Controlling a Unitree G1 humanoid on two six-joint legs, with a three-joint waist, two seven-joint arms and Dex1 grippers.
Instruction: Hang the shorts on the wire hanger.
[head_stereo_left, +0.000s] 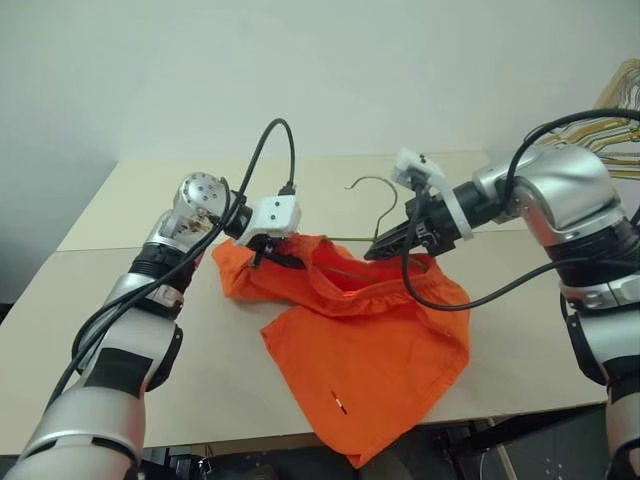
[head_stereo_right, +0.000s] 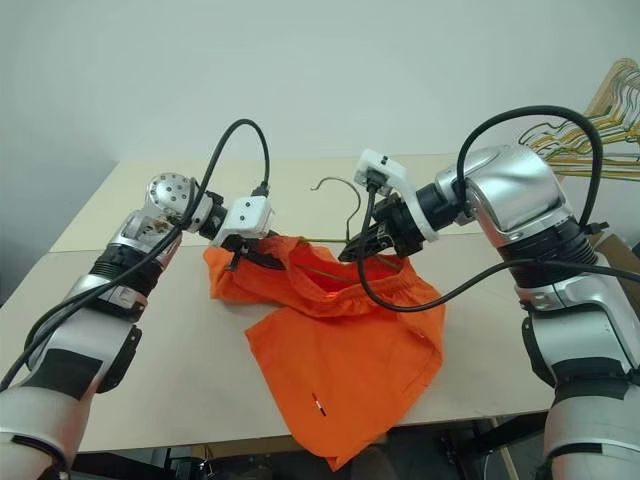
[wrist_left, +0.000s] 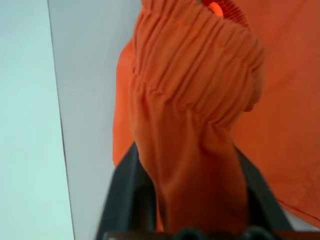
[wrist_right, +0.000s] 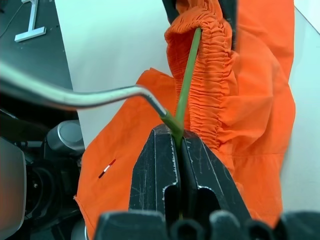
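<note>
Now threading | right gripper (wrist_right: 177, 137) clamps wire hanger (wrist_right: 186, 80) | left gripper (wrist_left: 190, 195) closing on shorts (head_stereo_left: 365, 350) waistband at nine o'clock | keep waistband taut, slide along wire

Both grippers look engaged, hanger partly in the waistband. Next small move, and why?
Probably draw the left gripper, closing on the gathered waistband, further along the wire hanger. The right gripper pinches the wire near the hook, and most of the shorts lie on the table.

Orange shorts (head_stereo_left: 365, 350) (waistband gathered) drape the wire hanger (head_stereo_left: 372, 200).
</note>
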